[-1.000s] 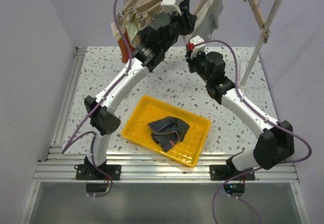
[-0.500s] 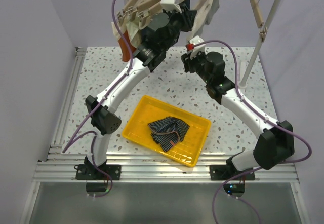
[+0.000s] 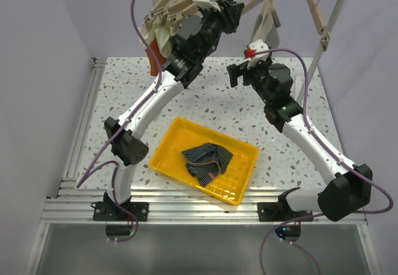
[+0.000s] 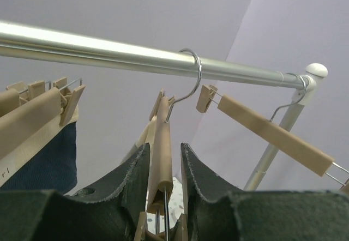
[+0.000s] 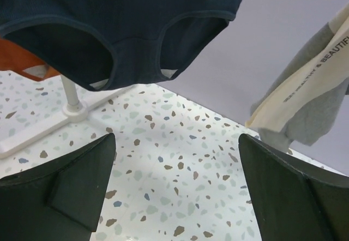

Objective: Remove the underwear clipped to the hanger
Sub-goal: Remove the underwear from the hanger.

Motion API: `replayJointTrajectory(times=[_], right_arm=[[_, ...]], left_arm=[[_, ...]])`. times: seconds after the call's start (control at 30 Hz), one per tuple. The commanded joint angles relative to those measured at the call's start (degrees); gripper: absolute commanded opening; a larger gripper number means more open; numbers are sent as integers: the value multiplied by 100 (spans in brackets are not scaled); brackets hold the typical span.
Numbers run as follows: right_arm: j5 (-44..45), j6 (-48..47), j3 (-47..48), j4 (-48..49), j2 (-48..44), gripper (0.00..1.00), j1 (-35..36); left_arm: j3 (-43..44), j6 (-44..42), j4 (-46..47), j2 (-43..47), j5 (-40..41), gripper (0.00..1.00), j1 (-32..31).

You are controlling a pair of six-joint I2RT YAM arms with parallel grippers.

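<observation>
Top view: my left gripper (image 3: 231,9) was up at the rail among the hangers; striped briefs (image 3: 207,158) lay in the tray (image 3: 163,147) near the table's front edge.

Left wrist: its jaws pinched a hanger (image 4: 161,156) narrowly.

Right wrist: my right gripper (image 5: 177,189) gaped wide, empty, below hanging navy briefs (image 5: 117,31). I judged them light and limp, best taken at the hem.

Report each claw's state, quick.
Left claw: closed on a wooden hanger on the rail.
Right claw: open, holding nothing, below the navy underwear.
</observation>
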State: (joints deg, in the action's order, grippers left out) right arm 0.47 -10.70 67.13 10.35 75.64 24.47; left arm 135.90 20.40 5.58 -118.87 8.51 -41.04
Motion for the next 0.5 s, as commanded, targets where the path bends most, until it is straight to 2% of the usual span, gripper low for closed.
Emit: replayJointTrajectory(times=[0.0, 0.27, 0.47], right_arm=[[-143, 287, 63, 143, -233, 99, -118], [-732, 788, 300, -313, -233, 99, -486], [-1865, 894, 362, -489, -374, 99, -1084]], left_arm=[[95, 8, 514, 364, -69, 0, 61], [-160, 16, 610, 496, -113, 0, 96], [-326, 43, 707, 575, -174, 0, 131]])
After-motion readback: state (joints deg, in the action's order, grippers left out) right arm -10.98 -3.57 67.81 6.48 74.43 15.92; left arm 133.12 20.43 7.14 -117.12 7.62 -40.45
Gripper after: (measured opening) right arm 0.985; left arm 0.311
